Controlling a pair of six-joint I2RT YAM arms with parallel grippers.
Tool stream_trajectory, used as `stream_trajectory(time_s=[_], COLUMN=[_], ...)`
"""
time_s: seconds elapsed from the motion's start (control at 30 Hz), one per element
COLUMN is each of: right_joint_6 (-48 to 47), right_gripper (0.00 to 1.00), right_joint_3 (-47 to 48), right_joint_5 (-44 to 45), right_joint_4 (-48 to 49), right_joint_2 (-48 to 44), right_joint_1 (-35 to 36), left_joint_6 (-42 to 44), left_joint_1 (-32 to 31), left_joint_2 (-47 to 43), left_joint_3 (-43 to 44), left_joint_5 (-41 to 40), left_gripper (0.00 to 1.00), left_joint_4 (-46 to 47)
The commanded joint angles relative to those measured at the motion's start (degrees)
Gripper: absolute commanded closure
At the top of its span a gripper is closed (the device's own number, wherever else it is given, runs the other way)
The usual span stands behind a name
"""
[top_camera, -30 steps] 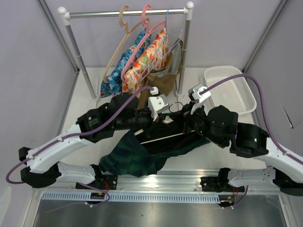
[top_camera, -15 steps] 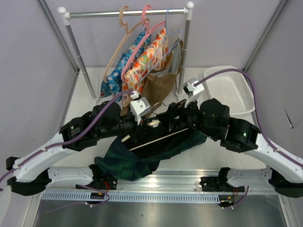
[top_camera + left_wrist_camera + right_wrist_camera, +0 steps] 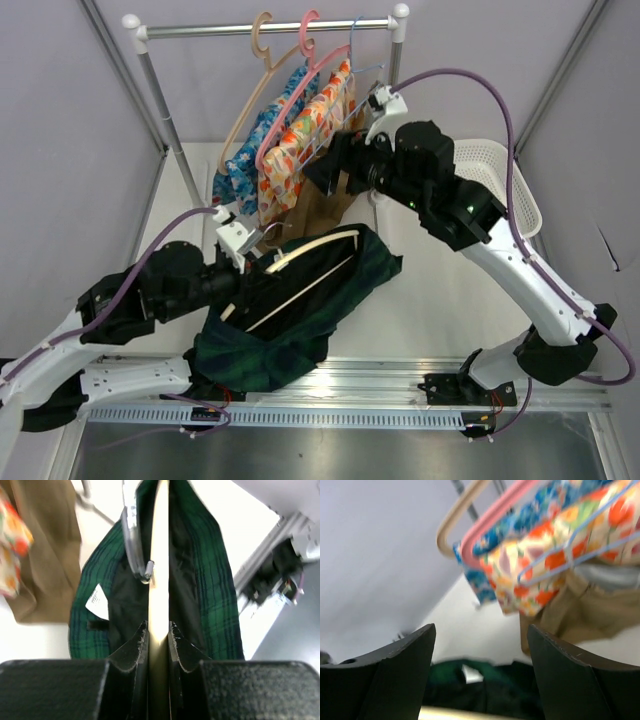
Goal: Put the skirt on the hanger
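right tool (image 3: pixel 322 172) is up by the clothes rack (image 3: pixel 270 28), jaws wide, nothing between them. ahead of it hang the tan hanger (image 3: pixel 455 515), pink hanger (image 3: pixel 500 510) and blue wire hanger (image 3: pixel 358 60), carrying a blue floral garment (image 3: pixel 238 168) and an orange floral garment (image 3: pixel 560 545). brown garment (image 3: pixel 580 615) hangs lowest, close by the tool. these crowd the space in front of it. white basket (image 3: pixel 500 180) sits behind the right arm, away from the tool.

white counter (image 3: pixel 440 300), pale lilac walls (image 3: pixel 70 150) around it, metal strip (image 3: pixel 350 372) along the near edge.

left tool (image 3: pixel 159 630) is clamped narrow on the cream hanger (image 3: pixel 160 555), fingers (image 3: pixel 141 647) pinching the bar from both sides. the bar runs straight out ahead of this tool and a grey hook (image 3: pixel 132 545) curves beside it. skirt (image 3: pixel 220 590) lies on both sides of the bar ahead of the tool, dark lining and a white tag (image 3: pixel 97 600) showing. the rest of the cloth bunches below the tool toward the near counter edge. seen from the right tool, skirt and cream hanger are below it and apart, no contact.
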Motion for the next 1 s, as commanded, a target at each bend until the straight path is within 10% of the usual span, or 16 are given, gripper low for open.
stream_trajectory(time_s=[0.0, 0.43, 0.77, 0.97], right_joint_6=[1.2, 2.61, 0.24, -1.26], right_gripper=[0.2, 0.28, 0.65, 0.66], right_joint_3=[5.97, 13.24, 35.64, 39.45], right_joint_5=[0.05, -13.23, -15.6, -13.5], right_joint_4=[8.27, 22.07, 22.08, 24.88], right_joint_2=[1.77, 13.11, 31.03, 38.07], right_joint_1=[-2.14, -2.41, 1.29, 3.66], left_joint_6=[-4.31, -10.47, -11.26, -11.61], left_joint_1=[-0.7, -0.7, -0.7, -0.7], left_joint_2=[-3.65, -7.08, -7.87, -8.31], left_joint_3=[-1.07, -2.3, -3.0, -2.31], left_joint_5=[-1.62, -10.06, -9.36, -9.19], left_gripper=[1.0, 1.0, 1.0, 1.0], left_joint_4=[-3.34, -10.29, -10.99, -12.4])
